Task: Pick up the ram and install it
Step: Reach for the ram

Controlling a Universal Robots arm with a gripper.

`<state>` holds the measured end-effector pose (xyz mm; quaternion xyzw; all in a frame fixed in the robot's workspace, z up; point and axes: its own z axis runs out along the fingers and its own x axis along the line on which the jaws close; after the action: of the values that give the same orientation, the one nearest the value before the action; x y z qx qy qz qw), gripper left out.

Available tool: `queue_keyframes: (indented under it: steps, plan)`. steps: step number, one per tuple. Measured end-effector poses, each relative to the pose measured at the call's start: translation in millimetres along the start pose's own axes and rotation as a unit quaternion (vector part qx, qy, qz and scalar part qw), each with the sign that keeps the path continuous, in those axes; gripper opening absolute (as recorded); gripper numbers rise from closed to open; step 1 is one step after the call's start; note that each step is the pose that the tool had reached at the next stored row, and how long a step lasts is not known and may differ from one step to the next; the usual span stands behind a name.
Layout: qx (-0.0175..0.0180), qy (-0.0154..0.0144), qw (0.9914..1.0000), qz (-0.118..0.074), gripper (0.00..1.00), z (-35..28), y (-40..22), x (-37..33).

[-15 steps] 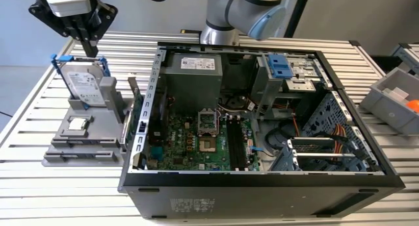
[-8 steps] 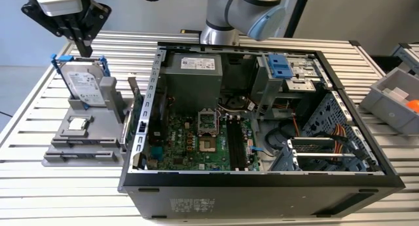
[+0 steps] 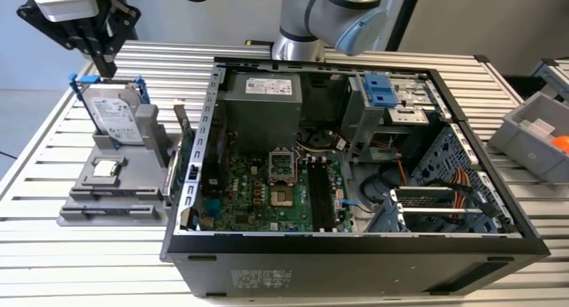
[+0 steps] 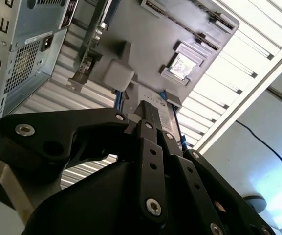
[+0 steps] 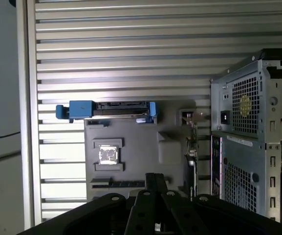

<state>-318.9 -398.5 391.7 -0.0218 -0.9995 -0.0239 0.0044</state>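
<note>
The open computer case lies on its side on the slatted worktop. The exterior view looks into it: a green motherboard on its floor, a grey power supply at the far end, and drive cages and bundled cables towards the exterior view's right. Just beside the case, on the exterior view's left, sits a grey parts holder. It carries a hard drive standing upright in a blue caddy at the end farthest from the case's front. A square processor chip rests in a recess at mid-holder, and a green card stands on edge on the side nearest the case. In the first wrist view, which looks down on the holder, a long thin stick that looks like the ram lies in a narrow slot. The slot is on the holder's end away from the hard drive. On the other side of the case, a grey bin holds something orange. Both wrist views meet the case from its perforated rear panel, and the second wrist view also takes in a black cable beyond the worktop's edge. The gripper hangs above the holder beside the case. Its fingers are drawn close together with nothing between them, above the top edge of the hard drive and apart from the ram.
</note>
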Motion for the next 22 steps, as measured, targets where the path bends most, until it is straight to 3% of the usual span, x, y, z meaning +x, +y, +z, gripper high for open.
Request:
queue_keyframes:
  steps: [13,22]
  plan:
    - [0.0000,0.0001,1.00000,-0.002,0.00,0.1,-0.7,15.7]
    - [0.0000,0.0001,1.00000,-0.003,0.00,0.1,-0.8,18.2]
